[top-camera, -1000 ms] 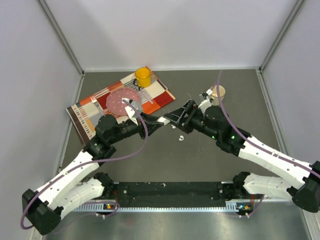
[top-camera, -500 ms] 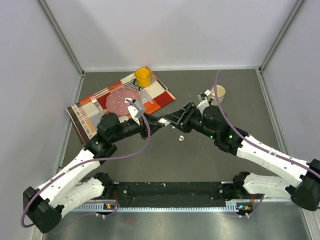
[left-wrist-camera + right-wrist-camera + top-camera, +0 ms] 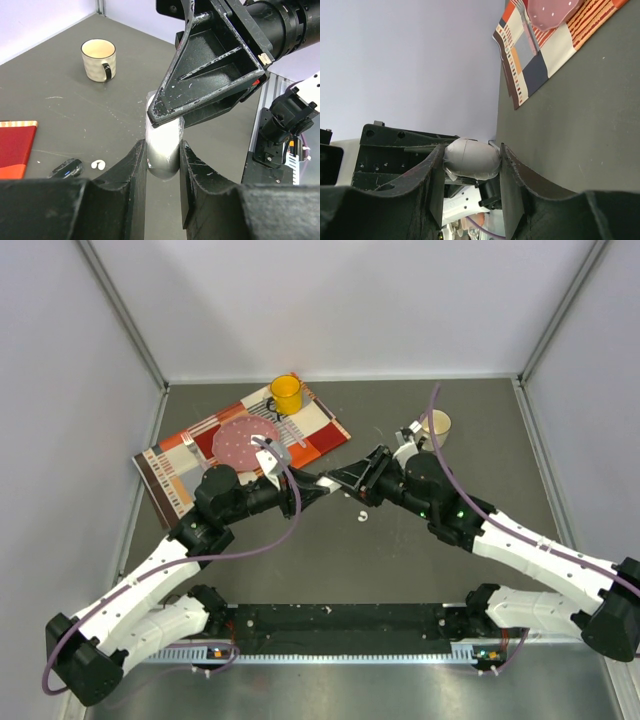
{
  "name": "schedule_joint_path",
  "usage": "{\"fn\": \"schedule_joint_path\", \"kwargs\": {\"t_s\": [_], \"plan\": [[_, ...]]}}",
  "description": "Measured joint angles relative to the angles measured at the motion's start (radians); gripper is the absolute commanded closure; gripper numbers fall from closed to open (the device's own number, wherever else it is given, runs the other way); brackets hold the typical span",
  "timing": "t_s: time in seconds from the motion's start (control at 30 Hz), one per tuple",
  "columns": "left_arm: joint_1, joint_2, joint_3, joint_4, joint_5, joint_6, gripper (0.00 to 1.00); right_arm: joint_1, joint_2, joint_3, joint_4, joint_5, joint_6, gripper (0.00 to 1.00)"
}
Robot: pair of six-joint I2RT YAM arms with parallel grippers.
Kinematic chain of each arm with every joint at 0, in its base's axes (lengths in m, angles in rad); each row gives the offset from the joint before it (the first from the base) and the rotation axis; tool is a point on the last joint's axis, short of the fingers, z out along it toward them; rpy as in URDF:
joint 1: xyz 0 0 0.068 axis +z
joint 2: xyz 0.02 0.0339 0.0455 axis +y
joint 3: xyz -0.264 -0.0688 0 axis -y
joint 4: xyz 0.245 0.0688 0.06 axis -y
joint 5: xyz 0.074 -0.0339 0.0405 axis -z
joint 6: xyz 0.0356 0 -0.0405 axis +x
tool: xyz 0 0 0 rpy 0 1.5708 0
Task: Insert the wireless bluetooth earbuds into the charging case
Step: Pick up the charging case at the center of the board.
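Note:
A white oval charging case (image 3: 162,156) hangs above the middle of the table, its lid down. My left gripper (image 3: 162,147) is shut on one end of it. My right gripper (image 3: 471,150) has both pads pressed against the case (image 3: 471,160) from the opposite side. In the top view the two grippers meet at the case (image 3: 329,483). A white earbud lies on the table just below the right gripper, seen again in the left wrist view (image 3: 98,164) next to a small black glossy piece (image 3: 66,168).
A beige cup (image 3: 437,423) stands behind the right arm. At the back left a checked placemat (image 3: 175,475) carries a pink plate (image 3: 245,440), a yellow mug (image 3: 286,393) and a fork (image 3: 188,446). Grey walls close in three sides.
My right gripper has narrowed its jaws until they meet the case that the left gripper holds. Both arms have barely moved.

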Motion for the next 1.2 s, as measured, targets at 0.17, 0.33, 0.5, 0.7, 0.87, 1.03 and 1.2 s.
{"fn": "schedule_joint_path", "kwargs": {"t_s": [0.17,0.33,0.5,0.7,0.87,1.03,1.2], "plan": [[0.0,0.0,-0.001,0.008,-0.016,-0.022,0.48,0.0,0.0,-0.003,0.008,0.002,0.014,1.0],[0.0,-0.026,-0.024,0.054,-0.06,-0.043,0.34,0.001,-0.002,-0.024,0.008,0.013,0.025,1.0],[0.0,-0.117,-0.144,0.185,-0.105,-0.072,0.32,0.001,-0.006,-0.043,0.014,0.028,0.05,1.0],[0.0,-0.182,-0.368,0.483,-0.167,-0.135,0.33,0.001,-0.016,-0.053,0.035,0.029,0.079,1.0],[0.0,-0.151,-0.463,0.688,-0.169,-0.154,0.34,0.001,-0.041,-0.069,0.083,0.028,0.098,1.0],[0.0,-0.087,-0.481,0.893,-0.155,-0.171,0.35,0.001,-0.047,-0.085,0.128,0.02,0.114,1.0],[0.0,0.007,-0.481,1.048,-0.118,-0.21,0.36,0.001,-0.046,-0.089,0.167,0.006,0.12,1.0]]}}
